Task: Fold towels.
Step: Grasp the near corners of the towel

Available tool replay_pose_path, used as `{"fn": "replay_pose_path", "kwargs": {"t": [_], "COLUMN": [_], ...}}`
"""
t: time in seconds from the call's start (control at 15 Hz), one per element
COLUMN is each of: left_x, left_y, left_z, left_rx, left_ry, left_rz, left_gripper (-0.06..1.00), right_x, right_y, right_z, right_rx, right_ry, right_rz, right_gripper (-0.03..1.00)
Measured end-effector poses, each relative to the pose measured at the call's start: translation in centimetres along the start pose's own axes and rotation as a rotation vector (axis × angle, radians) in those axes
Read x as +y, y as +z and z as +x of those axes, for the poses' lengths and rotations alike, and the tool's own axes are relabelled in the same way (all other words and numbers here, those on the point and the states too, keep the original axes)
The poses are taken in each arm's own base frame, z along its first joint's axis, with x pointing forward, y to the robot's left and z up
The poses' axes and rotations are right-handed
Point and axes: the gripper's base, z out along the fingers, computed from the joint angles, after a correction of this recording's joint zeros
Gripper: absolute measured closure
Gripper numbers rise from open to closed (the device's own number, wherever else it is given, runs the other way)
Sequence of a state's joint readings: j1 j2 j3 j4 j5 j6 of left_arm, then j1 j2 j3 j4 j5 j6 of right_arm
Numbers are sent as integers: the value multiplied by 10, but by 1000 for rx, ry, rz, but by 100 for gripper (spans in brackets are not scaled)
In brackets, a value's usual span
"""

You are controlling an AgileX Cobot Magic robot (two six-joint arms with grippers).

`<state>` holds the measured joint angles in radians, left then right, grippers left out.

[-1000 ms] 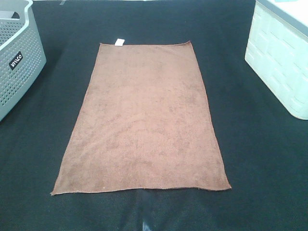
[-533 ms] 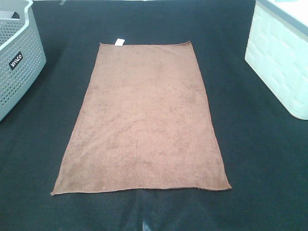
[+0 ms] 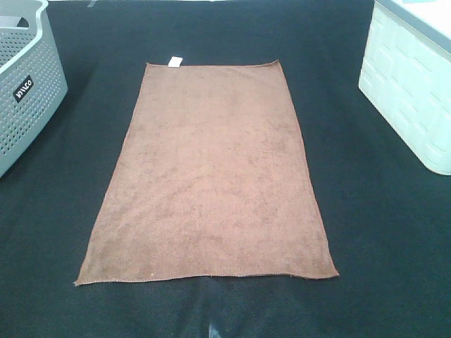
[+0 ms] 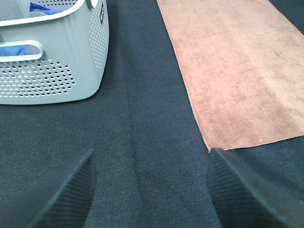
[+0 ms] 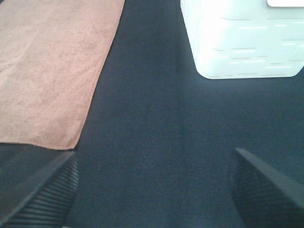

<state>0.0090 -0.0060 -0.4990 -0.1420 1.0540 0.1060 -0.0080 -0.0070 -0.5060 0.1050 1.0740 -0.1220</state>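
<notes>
One towel (image 3: 211, 176), spread flat (unfolded)

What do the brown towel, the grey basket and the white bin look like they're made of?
The towel is soft cloth, probably microfibre or terry: matte, fuzzy nap and a thin stitched hem. The grey basket looks like moulded plastic: smooth walls punched with rows of small holes. The white bin is likely plastic too: a faintly glossy wall with a raised brick-like pattern.

grey basket (image 3: 36, 116) | black label (image 3: 23, 89) | reads roughly "WILCO"
</notes>
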Motion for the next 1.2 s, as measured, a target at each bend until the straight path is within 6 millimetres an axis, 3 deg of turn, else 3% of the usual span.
{"fn": "replay_pose_path", "kwargs": {"t": [0.2, 0.4, 0.53, 0.73, 0.87, 1.07, 1.13, 1.2], "left_x": [0, 2, 4, 9, 10, 11, 11, 10], "left_y": [-1, 6, 34, 85, 133, 180, 180, 192], "left_z": [-1, -29, -39, -47, -42, -23, -23, -17], "left_rx": [-10, -210, -236, -108, 109, 345, 345, 415], "left_ry": [-11, -64, -141, -308, -486, -557, -557, -537], "left_rz": [-1, 4, 28, 53, 63, 65, 65, 79], "left_gripper": [30, 30, 30, 30, 30, 30, 30, 30], "right_x": [1, -1, -4, -5, -6, -7, -7, -7], "right_y": [0, 8, 26, 64, 101, 146, 146, 162], "right_z": [0, -16, -30, -48, -54, -51, -51, -49], "right_rx": [-2, 12, 96, 251, 421, 597, 597, 648], "right_ry": [7, 90, 143, 228, 293, 320, 320, 331], "right_rz": [-11, -14, -17, -53, -79, -100, -100, -117], "right_gripper": [16, 18, 18, 19, 20, 20, 20, 20]}}
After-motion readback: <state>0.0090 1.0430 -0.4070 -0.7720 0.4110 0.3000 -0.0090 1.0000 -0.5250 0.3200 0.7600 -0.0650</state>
